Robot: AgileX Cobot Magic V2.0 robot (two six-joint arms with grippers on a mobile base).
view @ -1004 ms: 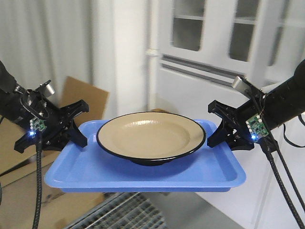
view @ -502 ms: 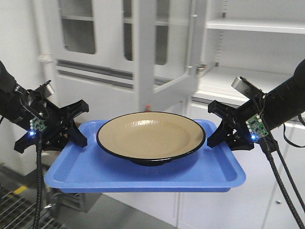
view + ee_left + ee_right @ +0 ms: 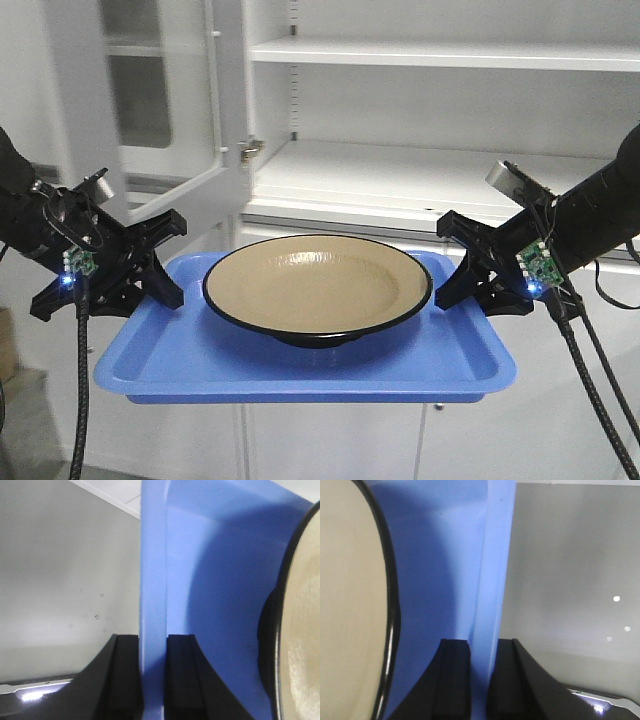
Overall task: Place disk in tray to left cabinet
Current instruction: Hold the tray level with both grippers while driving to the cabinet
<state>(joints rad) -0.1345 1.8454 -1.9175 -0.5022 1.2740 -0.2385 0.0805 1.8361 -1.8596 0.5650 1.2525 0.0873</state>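
The black, flat-faced fingers (image 3: pixel 125 680) of the left gripper (image 3: pixel 152 680) are seen closed narrowly on the thin raised rim of the tray (image 3: pixel 300 365), one finger pressed against each face of the rim. The same hold is shown at the right gripper (image 3: pixel 479 680), whose two dark fingers are clamped on the opposite short edge. The tray is of smooth, bright blue plastic, rectangular with rounded corners and a low wall, and it is carried clear in the air between the two grippers, roughly level. Its long axis is laid from left to right, from one gripper to the other, parallel to the front edge of the shelf behind it. The disk (image 3: pixel 315 285) is set open side up about the middle of the tray, a little toward the far edge; it is round and shallow, with a glossy tan inside, a thin black rim and a black underside resting on the tray floor. Small green circuit boards with blue lights are mounted behind each gripper, and braided black cables (image 3: pixel 80 380) are hung below the arms. Beyond the tray the left cabinet (image 3: pixel 400 170) is seen, pale grey-white with wide flat shelves, and its glazed door (image 3: pixel 170 120) is swung open at the left.
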